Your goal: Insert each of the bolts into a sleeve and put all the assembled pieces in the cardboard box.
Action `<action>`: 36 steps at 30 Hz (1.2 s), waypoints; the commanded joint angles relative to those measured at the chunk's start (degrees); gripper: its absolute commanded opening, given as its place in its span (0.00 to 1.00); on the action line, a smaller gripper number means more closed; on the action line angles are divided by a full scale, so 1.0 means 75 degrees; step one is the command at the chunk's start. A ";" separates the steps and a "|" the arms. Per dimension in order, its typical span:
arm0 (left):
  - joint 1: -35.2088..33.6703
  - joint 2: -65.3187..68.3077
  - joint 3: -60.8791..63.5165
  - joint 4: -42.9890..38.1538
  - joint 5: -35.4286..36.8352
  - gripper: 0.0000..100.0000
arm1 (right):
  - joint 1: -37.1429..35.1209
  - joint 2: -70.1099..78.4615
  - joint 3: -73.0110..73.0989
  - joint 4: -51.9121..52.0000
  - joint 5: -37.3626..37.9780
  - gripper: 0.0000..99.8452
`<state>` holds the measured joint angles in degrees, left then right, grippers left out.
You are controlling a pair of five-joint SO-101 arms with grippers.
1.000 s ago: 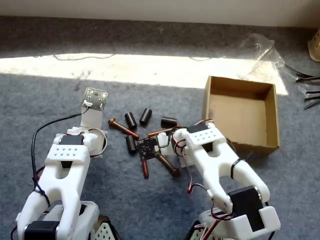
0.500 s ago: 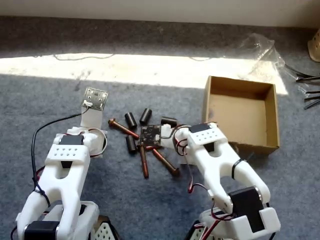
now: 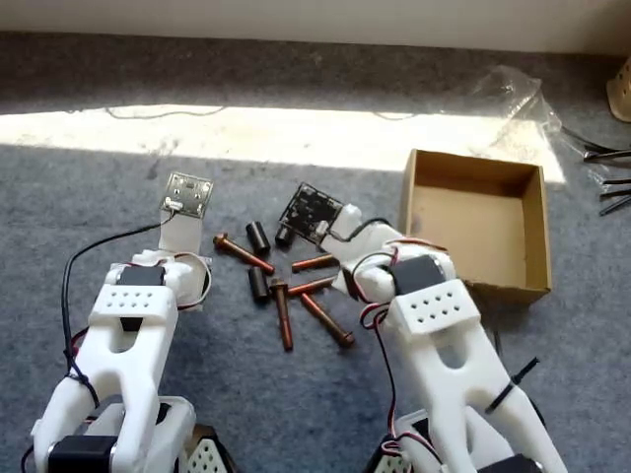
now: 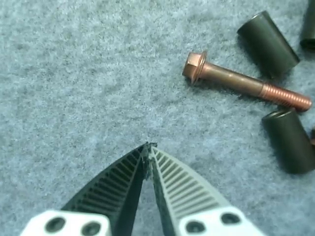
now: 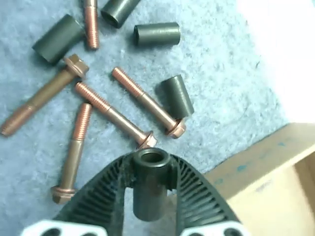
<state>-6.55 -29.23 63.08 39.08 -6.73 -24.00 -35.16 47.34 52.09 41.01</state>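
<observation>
My right tool (image 5: 150, 160) has swung toward the upper centre, off the bolts (image 5: 146, 101), pinching a sleeve (image 5: 149, 191). I judge a bolt goes in next. Left tool (image 4: 149, 147) rests pressed together, empty.

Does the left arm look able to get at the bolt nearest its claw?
Probably yes: only bare carpet lies between the left claw and that bolt, though the shut claw must open first.
</observation>
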 commanded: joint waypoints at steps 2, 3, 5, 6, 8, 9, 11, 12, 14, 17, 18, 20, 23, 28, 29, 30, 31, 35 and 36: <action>0.0029 0.0006 -0.0568 0.0774 0.0035 0.00 | -0.0041 -0.1108 -0.0170 0.0627 -0.1969 0.00; 0.0041 0.0006 -0.0756 0.1114 0.0035 0.00 | -0.0029 -0.1319 -0.0158 0.0639 -0.2403 0.00; 0.0053 0.0006 -0.1014 0.1594 0.0035 0.00 | -0.0029 -0.1659 -0.0123 0.0651 -0.2848 0.00; 0.0064 0.0006 -0.1096 0.1723 0.0047 0.00 | -0.0029 -0.1788 -0.0041 0.0662 -0.2966 0.00; 0.0170 0.0006 -0.1213 0.1934 0.0070 0.00 | -0.0029 -0.2092 0.0193 0.0639 -0.3188 0.00; 0.0264 0.0006 -0.1272 0.2075 0.0070 0.00 | -0.0029 -0.2210 0.0334 0.0639 -0.3352 0.00; 0.0557 0.0006 -0.1448 0.2415 0.0082 0.00 | -0.0029 -0.2421 0.0639 0.0639 -0.3704 0.00; 0.0733 0.0006 -0.1553 0.2602 0.0082 0.00 | -0.0029 -0.2503 0.0803 0.0639 -0.3798 0.00; 0.1073 0.0006 -0.1788 0.2954 0.0082 0.00 | 0.0135 -0.2702 0.1084 0.0639 -0.3962 0.00; 0.1424 0.0006 -0.2221 0.3552 0.0094 0.00 | 0.0815 -0.3112 0.1342 0.0604 -0.4208 0.00; 0.1495 0.0006 -0.2385 0.3739 0.0094 0.00 | 0.1084 -0.3288 0.1401 0.0615 -0.4243 0.00; 0.1518 0.0018 -0.2737 0.4032 0.0094 0.00 | 0.1518 -0.3663 0.1530 0.0615 -0.4232 0.00; 0.1518 0.0018 -0.3206 0.4255 0.0457 0.01 | 0.1823 -0.4226 0.1870 0.0592 -0.4232 0.00; 0.1541 0.0029 -0.3663 0.4501 0.2133 0.15 | 0.1811 -0.5058 0.2467 0.0428 -0.4278 0.00; 0.1541 0.0029 -0.3663 0.4525 0.2579 0.17 | 0.1811 -0.5210 0.2643 0.0322 -0.4290 0.00; 0.1541 0.0029 -0.3663 0.4536 0.3059 0.19 | 0.1811 -0.5351 0.2842 0.0229 -0.4290 0.00; 0.1541 0.0029 -0.3663 0.4501 0.3528 0.19 | 0.1811 -0.5480 0.3042 0.0147 -0.4290 0.00; 0.1553 0.0029 -0.3616 0.4091 0.5064 0.19 | 0.1834 -0.5960 0.3651 -0.0100 -0.4290 0.00; 0.1541 0.0064 -0.3546 0.3880 0.5193 0.19 | 0.1834 -0.6078 0.3745 -0.0100 -0.4290 0.00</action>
<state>4.18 -29.05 38.37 72.31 23.08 -11.25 -77.89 75.03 53.67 9.45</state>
